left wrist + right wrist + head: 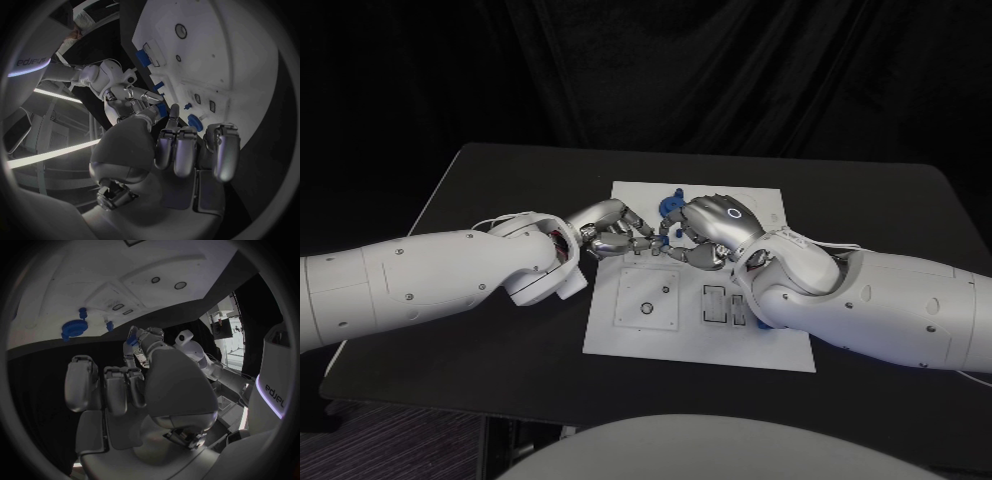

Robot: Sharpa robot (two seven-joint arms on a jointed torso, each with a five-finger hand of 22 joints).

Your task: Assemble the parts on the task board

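**A:** How far along does the assembly look?

**B:** Partway, I'd judge. The white board lies in the middle of the black worktop, and some blue parts already sit on it: a round gear-like piece with a small blue knob just beside it, towards the board's far edge. Another blue piece shows at the board's right edge, half hidden by the right arm.

**A:** And what is left?

**B:** The near half of the board looks bare of blue, apart from that piece by the right arm. There is a square recess with a round hole and a pair of narrow slots with nothing in them, so I take it several parts are yet to go in.

**A:** What are the hands doing?

**B:** They meet over the far half of the board. The left hand has its fingertips pinched on a small blue part, lifted off the board. The right hand is curled in, fingertips against the left's; whether it grips that same part or only touches it, I cannot tell.

**A:** So the step in hand?

**B:** Probably passing or turning that part before seating it.
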